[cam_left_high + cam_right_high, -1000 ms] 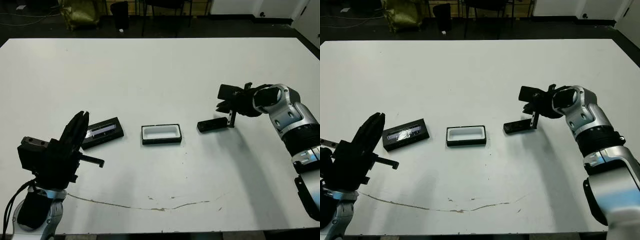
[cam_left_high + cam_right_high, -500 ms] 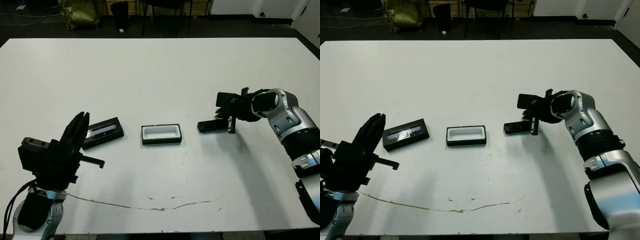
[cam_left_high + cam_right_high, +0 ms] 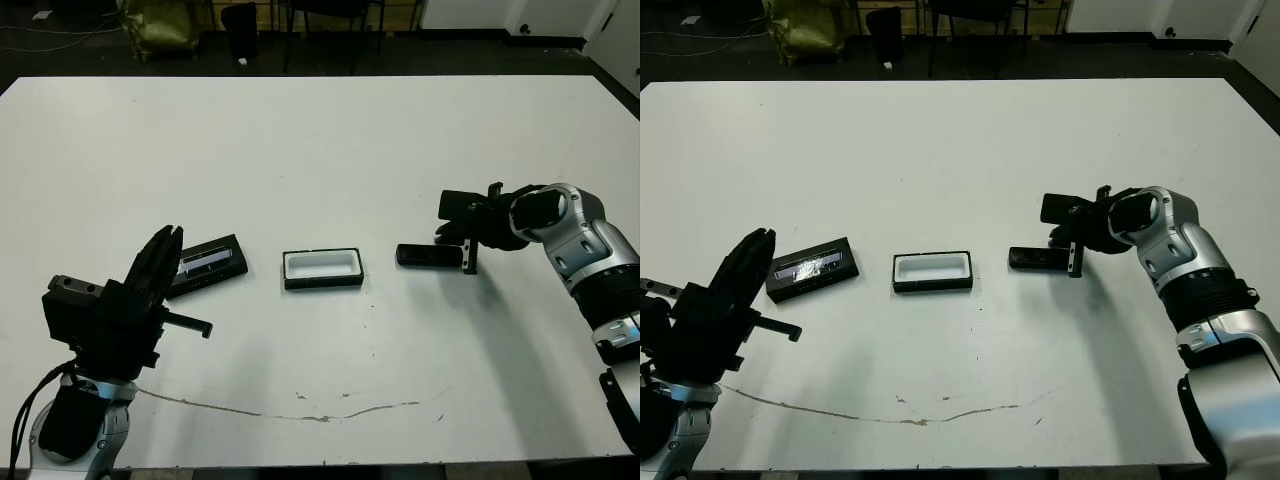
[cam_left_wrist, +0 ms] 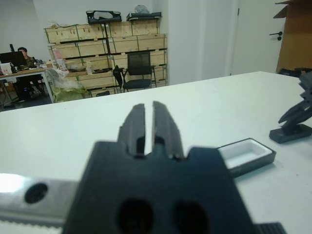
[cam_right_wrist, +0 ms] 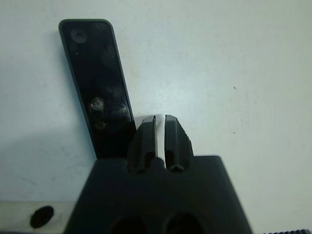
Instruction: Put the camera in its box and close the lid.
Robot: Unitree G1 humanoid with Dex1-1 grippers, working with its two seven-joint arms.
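Pushed by the right gripper (image 3: pixel 468 243), the camera (image 3: pixel 428 256) now lies level, right of the open box (image 3: pixel 322 269); both the right and left gripper (image 4: pixel 149 127) are clenched, empty, the lid (image 3: pixel 208 265) left of the box

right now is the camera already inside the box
No, the camera lies on the table to the right of the box, whose white lining shows empty.

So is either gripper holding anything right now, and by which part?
Nothing is held. The right gripper is shut beside the camera, which lies flat on the table. The left gripper is shut on nothing.
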